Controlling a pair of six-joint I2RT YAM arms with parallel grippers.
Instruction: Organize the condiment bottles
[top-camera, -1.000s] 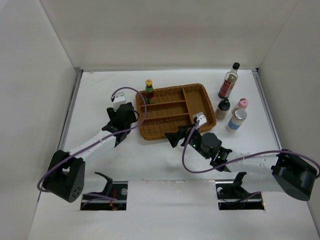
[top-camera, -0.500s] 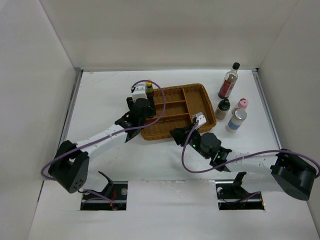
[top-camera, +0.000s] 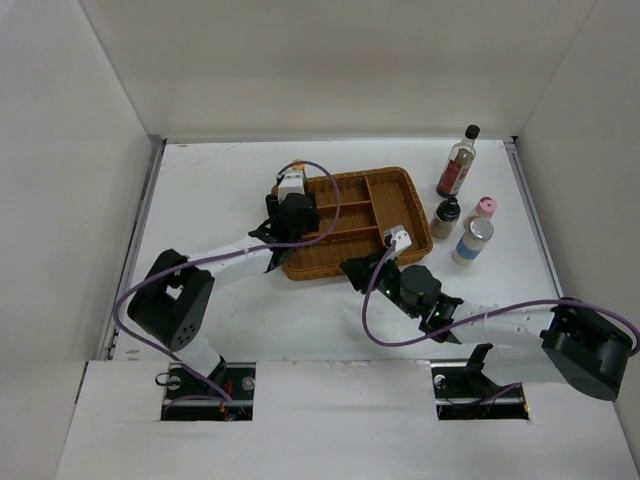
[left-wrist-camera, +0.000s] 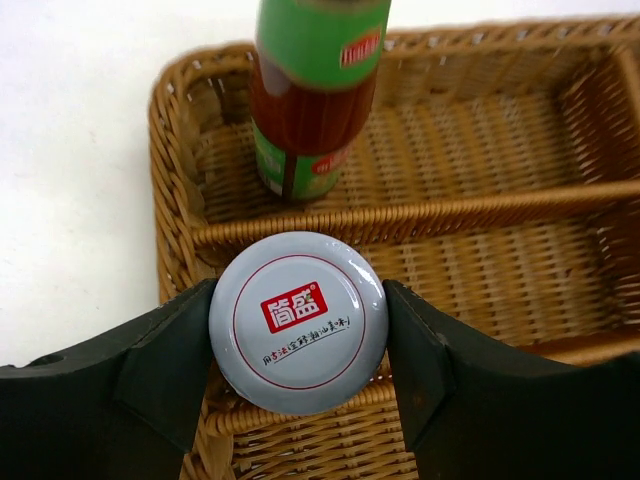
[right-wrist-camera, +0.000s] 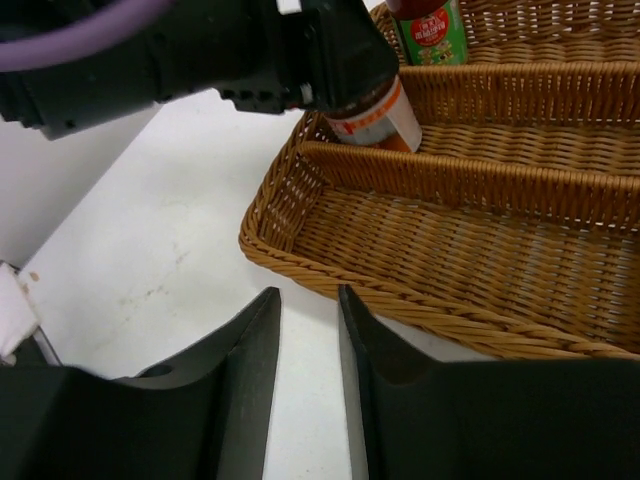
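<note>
A: One white-lidded jar (left-wrist-camera: 298, 322) sits clamped in the left end effector (left-wrist-camera: 298, 330), over the tray's (left-wrist-camera: 175, 200) left end, toward the tabletop's far-left corner.
B: Risk: a tilted release tips it against the sauce bottle (left-wrist-camera: 315, 95). Right end effector (right-wrist-camera: 308, 370) holds nothing, jaws nearly closed

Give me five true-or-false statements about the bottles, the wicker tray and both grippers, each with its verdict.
1. The left gripper is clamped on the white-lidded jar. True.
2. The yellow-capped sauce bottle stands on the table outside the wicker tray. False: it stands inside the tray's far compartment.
3. The right gripper holds a bottle. False: its fingers hold nothing, near the tray's edge.
4. The tall clear bottle, dark shaker, pink-capped jar and silver-lidded jar stand on the table right of the tray. True.
5. The white-lidded jar hangs over the bare table. False: it is over the tray.
</note>
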